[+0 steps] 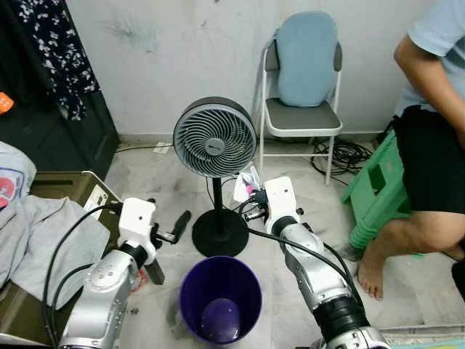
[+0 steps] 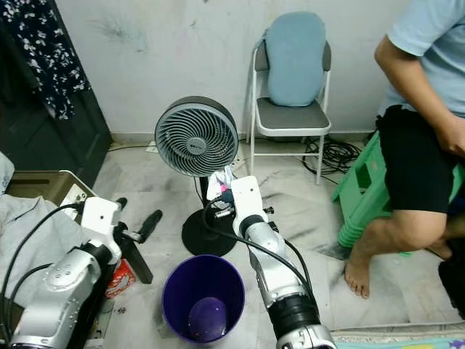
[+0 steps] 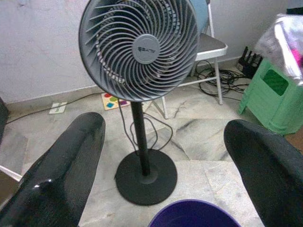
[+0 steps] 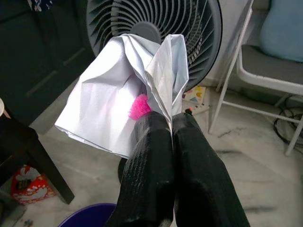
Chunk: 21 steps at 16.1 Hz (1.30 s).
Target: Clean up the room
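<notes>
Right gripper raised in front of fan pole, fingers pressed together on crumpled white wrapper with pink patch; wrapper held in air just before grey pedestal fan, above and slightly beyond rim of purple bin. Same wrapper visible past right wrist housing at. Left gripper held out level to left of fan base, fingers spread wide apart, nothing between them; looks along toward fan pole and round black base, purple bin rim just below. Purple bin stands on marble floor between the two arms, near side of fan base, empty. Small red-and-white carton on floor beside left arm, next to dark furniture leg. Grey cloth draped over a tan case at far left. Folding chair with light blue cushion against wall behind fan; black cables coiled on floor beside chair leg. Green plastic stool to right, person in light blue shirt and black shorts seated on it, bare foot on floor. Dark floral garment hanging at upper left.
</notes>
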Tool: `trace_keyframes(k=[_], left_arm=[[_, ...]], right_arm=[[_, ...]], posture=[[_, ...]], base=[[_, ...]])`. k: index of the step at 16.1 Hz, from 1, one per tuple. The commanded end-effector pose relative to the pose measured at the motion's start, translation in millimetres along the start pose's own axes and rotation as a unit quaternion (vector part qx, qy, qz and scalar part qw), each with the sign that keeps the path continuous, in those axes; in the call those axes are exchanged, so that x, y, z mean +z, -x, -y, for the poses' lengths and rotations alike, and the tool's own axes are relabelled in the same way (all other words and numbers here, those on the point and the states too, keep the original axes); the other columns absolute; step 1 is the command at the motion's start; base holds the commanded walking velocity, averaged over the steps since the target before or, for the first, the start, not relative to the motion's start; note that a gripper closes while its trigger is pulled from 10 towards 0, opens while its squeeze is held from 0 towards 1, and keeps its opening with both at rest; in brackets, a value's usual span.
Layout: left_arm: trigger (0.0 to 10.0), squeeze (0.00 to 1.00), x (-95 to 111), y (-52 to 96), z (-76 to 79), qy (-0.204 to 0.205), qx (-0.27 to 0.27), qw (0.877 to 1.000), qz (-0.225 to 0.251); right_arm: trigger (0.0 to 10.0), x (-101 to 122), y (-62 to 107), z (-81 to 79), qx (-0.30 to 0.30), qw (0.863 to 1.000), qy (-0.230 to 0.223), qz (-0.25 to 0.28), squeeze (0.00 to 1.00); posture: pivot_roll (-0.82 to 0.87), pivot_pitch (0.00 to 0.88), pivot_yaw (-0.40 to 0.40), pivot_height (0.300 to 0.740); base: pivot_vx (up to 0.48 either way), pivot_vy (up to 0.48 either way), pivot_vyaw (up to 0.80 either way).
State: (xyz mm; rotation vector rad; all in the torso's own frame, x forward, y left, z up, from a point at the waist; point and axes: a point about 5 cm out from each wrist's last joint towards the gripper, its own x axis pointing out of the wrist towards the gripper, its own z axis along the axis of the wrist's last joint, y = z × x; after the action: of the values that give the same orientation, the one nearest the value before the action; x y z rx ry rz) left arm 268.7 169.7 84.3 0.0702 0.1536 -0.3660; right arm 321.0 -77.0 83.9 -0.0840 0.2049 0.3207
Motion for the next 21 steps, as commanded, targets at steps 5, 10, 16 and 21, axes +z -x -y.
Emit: trace_keyframes(k=[5, 10, 16, 21], left_arm=[[10.0, 0.0, -14.4, -25.4, 19.1, -0.036, -0.073, 0.996, -0.045], [10.0, 0.0, -39.5, -41.2, 37.3, -0.078, -0.128, 0.983, -0.108], [10.0, 0.0, -3.6, -26.2, 11.4, 0.046, -0.021, 0.999, -0.001], [10.0, 0.0, 12.6, -9.9, 16.2, 0.024, -0.035, 0.999, 0.03]], right_arm=[[10.0, 13.1, 5.9, 10.0, -0.028, 0.999, -0.002, 0.015, 0.0], [10.0, 8.1, 38.5, 21.2, -0.064, 0.997, -0.04, 0.004, 0.0], [10.0, 12.1, 3.6, -0.2, -0.031, 0.999, -0.038, -0.016, 0.0], [10.0, -5.3, -13.3, -14.9, -0.029, 0.997, -0.03, -0.071, 0.0]], posture=[[-0.21, 0.0, 0.045, 0.74], [-0.27, 0.0, 0.067, 0.74], [-0.16, 0.0, 0.049, 0.74], [-0.11, 0.0, 0.033, 0.74]], base=[[0.0, 0.0, 0.0], [0.0, 0.0, 0.0], [0.0, 0.0, 0.0], [0.0, 0.0, 0.0]])
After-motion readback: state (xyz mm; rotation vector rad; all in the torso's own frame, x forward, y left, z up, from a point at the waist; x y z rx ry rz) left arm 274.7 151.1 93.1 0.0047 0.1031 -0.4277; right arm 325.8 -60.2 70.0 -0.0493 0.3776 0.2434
